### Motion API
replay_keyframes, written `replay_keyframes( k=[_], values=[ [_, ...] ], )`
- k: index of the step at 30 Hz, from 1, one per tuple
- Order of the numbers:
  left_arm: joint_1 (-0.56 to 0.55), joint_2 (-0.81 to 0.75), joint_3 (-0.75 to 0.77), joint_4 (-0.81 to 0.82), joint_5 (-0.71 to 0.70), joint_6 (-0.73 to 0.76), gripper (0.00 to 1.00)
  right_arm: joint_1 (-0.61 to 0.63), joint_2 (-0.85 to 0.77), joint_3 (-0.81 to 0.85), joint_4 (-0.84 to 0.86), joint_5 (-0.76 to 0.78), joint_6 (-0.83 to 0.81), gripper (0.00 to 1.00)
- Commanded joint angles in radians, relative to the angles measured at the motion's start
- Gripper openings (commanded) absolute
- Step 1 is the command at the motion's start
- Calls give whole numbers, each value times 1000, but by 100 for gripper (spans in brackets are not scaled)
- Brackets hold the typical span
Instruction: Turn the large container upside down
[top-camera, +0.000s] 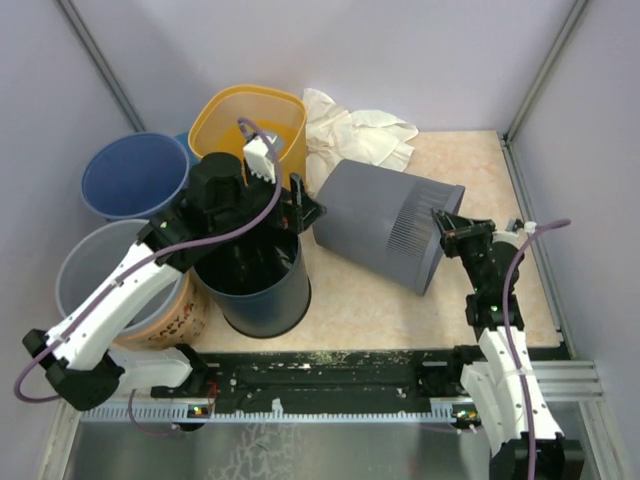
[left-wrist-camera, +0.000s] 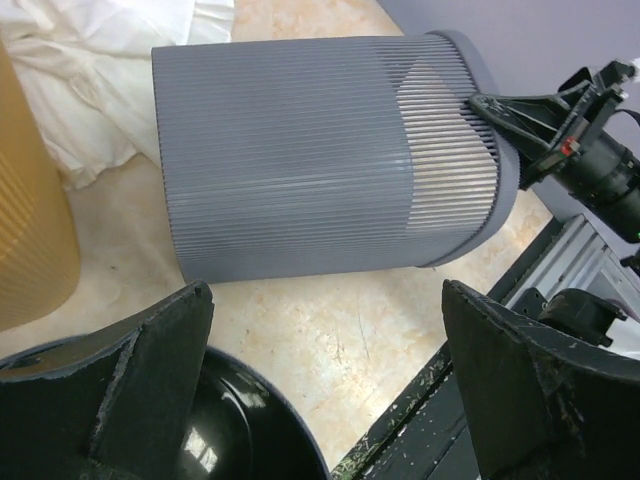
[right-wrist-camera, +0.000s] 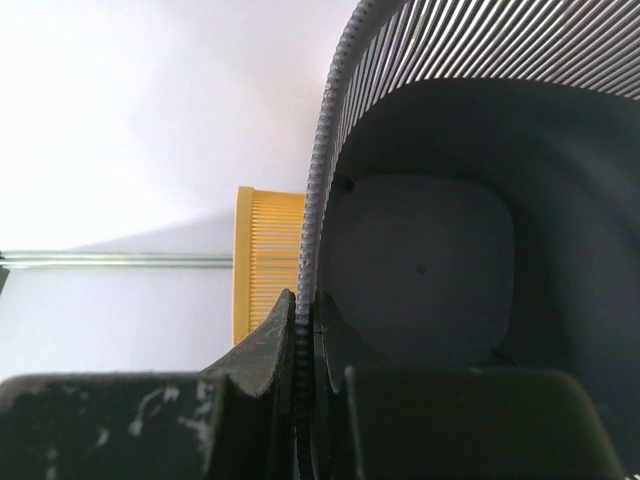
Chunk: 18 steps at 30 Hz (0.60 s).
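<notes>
Lilac walls (top-camera: 350, 50), beige tabletop (top-camera: 482, 172). Blue bin (top-camera: 133, 175) and yellow bin (top-camera: 250, 125) at left. Left gripper (left-wrist-camera: 325, 370) spread wide above dark bin (top-camera: 262, 290). Grey container (top-camera: 385, 225) lies on its side mid-table, cloth (top-camera: 358, 130) behind it. Right gripper (right-wrist-camera: 305, 330) pinches the container's rim.

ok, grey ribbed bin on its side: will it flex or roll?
Probably light: the grey bin looks empty and thin-walled. Its rim may flex where the right gripper pinches it. On its side, rounded-square base: likelier to rock than roll.
</notes>
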Motion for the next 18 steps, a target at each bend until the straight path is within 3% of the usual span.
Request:
replay_keyframes(
  k=[1,4,7,9,12,18],
  values=[
    [4,86,37,23,40,-39,100,-4,-124,-25,104,42,103,0],
    [4,145,53,18,48,-64,100,-4,-181,-37,3,40,54,3],
    [4,186,59,30,61,-73,100,-6,-211,9,-143,45,-55,39],
    [4,205,71,36,60,-70,100,-4,-212,60,-235,53,-125,52],
    [4,247,102,32,51,-52,100,-5,-199,136,-350,58,-216,57],
    [5,339,144,42,18,-31,100,-5,-178,242,-541,108,-342,56]
  ],
)
